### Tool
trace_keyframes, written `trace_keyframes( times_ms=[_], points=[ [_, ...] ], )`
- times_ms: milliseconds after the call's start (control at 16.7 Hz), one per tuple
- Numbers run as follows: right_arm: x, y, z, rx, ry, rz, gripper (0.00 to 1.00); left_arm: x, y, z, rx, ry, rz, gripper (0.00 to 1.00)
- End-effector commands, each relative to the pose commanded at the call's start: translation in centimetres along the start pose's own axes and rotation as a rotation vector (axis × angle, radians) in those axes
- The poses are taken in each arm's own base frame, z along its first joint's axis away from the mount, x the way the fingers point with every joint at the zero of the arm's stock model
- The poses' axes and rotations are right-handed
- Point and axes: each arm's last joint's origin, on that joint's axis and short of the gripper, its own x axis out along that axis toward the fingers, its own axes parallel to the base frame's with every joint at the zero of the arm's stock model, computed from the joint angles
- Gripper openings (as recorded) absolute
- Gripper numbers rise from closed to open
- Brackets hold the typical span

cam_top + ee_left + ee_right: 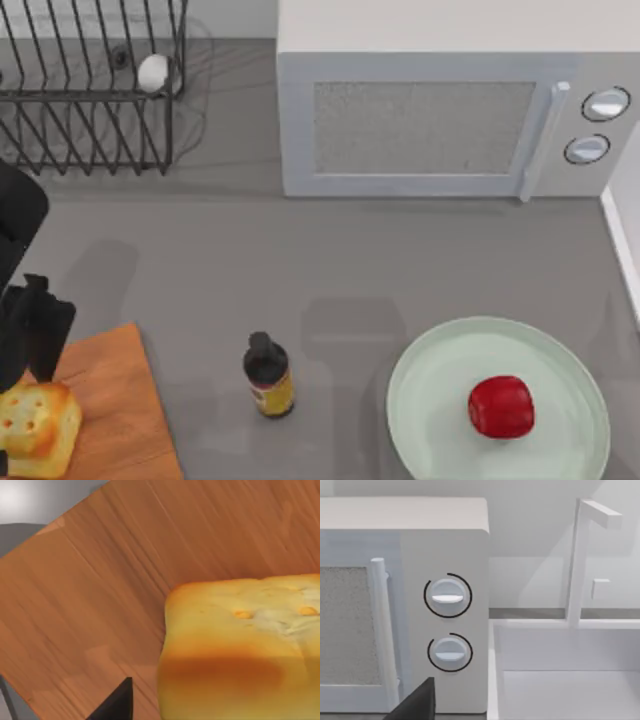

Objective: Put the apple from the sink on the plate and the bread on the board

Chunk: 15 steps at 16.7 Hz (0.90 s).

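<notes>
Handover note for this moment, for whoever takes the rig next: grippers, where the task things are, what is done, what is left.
Left gripper: at the top view's left edge, just above the bread.
Bread: resting on the board.
Apple: on the plate, at the lower right.
Done: both placements appear complete.
Left: pull the left arm clear, if anything.

A boxy white microwave oven (pixel 455 110) with a speckled grey door window, a vertical bar handle and two round knobs (pixel 596 124) one above the other stands at the back of the grey surface (pixel 300 260). At the back left is a black wire dish rack (pixel 90 85) holding a small white egg-like ball (pixel 153 72). A small dark glass bottle (pixel 268 375) with a yellow label stands upright near the front middle. A white sink basin (pixel 570 680) with a slim white faucet (pixel 582 555) sits just beside the microwave.
</notes>
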Motion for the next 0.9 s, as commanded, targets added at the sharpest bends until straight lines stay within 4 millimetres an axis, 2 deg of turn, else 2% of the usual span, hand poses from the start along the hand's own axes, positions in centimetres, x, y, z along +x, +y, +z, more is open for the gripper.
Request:
trace_keyframes(
  times_ms=[540,720,900],
  points=[
    [0.0,0.0,0.0,0.000,0.000,0.000,1.00,-0.1,0.1,0.0,0.008,0.001,-0.018,1.00],
    [0.0,0.0,0.0,0.000,0.000,0.000,1.00,-0.6,1.0,0.3,0.081,-0.004,-0.128,1.00],
    [0.0,0.0,0.0,0.000,0.000,0.000,1.00,-0.9,2.7,0.6,0.233,-0.043,-0.320,1.00]
  ],
)
